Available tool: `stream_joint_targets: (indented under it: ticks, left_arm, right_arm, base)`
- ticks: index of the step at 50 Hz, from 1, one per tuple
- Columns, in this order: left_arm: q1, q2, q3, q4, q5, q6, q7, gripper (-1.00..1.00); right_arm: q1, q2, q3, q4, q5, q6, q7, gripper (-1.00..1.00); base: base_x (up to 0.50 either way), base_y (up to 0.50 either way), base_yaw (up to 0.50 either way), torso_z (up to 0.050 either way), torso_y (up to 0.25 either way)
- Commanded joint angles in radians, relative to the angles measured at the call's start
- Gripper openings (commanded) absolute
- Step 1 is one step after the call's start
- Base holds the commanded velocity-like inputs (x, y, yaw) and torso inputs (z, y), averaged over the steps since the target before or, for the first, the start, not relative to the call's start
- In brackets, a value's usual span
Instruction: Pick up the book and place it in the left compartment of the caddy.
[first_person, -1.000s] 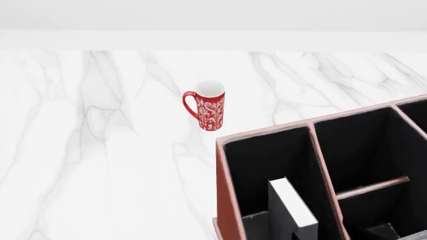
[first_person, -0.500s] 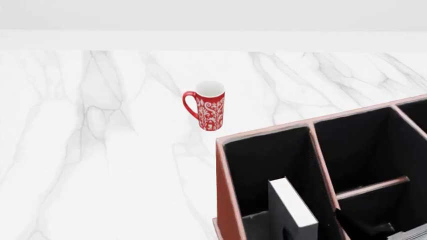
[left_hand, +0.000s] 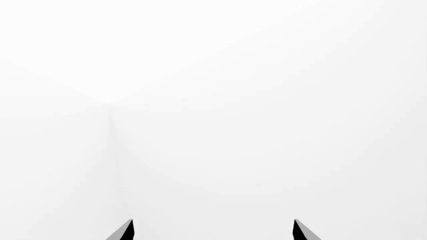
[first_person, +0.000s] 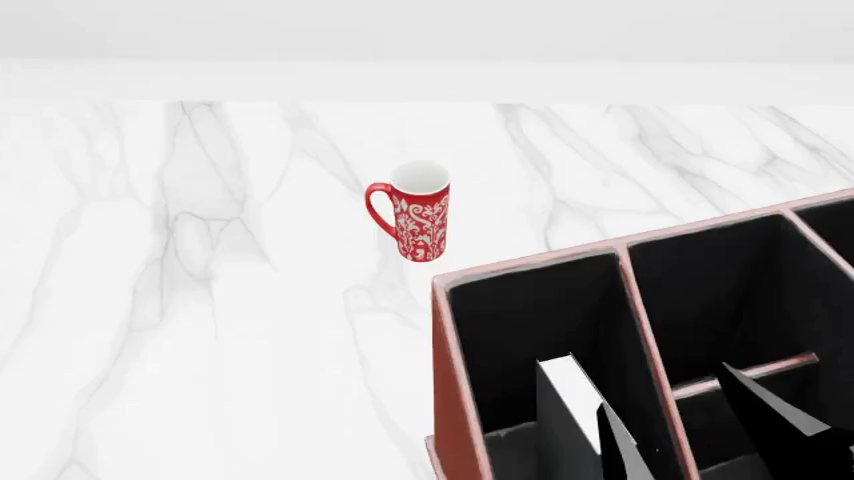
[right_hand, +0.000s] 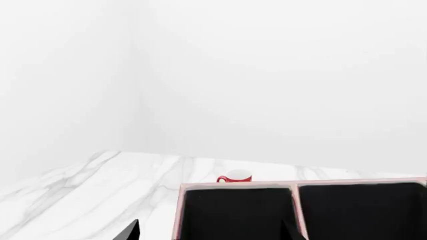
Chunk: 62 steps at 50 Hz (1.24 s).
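The black book with white page edges stands upright inside the left compartment of the reddish-brown caddy. My right gripper hovers open over the caddy; one finger sits just right of the book, the other is over the right-hand sections, and nothing is held. In the right wrist view the gripper looks across the caddy and the book does not show. My left gripper is open and empty, facing a blank white wall. It is outside the head view.
A red-and-white patterned mug stands on the white marble counter behind and left of the caddy. It also shows as the mug beyond the caddy's far rim. A crossbar splits the right-hand sections.
My right gripper's open fingers have risen into the head view from the bottom edge, beside the book. The book has stayed in the left compartment.
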Motion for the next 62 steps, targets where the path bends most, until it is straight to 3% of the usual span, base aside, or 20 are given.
stream_joint_targets:
  ticks: [1, 20, 38, 62]
  left_arm:
    - [0.002, 0.0, -0.002, 0.0, -0.002, 0.003, -0.001, 1.0]
    - [0.003, 0.0, -0.003, 0.0, -0.006, 0.004, 0.0, 1.0]
    - [0.005, 0.0, -0.001, 0.0, -0.001, 0.009, -0.003, 1.0]
    - [-0.004, 0.0, 0.003, 0.0, 0.001, -0.004, 0.003, 1.0]
  right_arm:
    - [-0.002, 0.074, 0.026, -0.109, -0.042, -0.069, 0.028, 1.0]
    - [-0.004, 0.202, 0.105, -0.293, -0.111, -0.209, 0.127, 1.0]
    - [-0.399, 0.269, 0.694, -0.522, -0.152, -0.215, 0.215, 1.0]
    - [-0.402, 0.273, 0.772, -0.719, -0.355, -0.177, 0.322, 1.0]
  base:
    - [0.0, 0.0, 0.0, 0.0, 0.0]
    - [0.0, 0.0, 0.0, 0.0, 0.0]
    - [0.0, 0.0, 0.0, 0.0, 0.0]
    - [0.0, 0.0, 0.0, 0.0, 0.0]
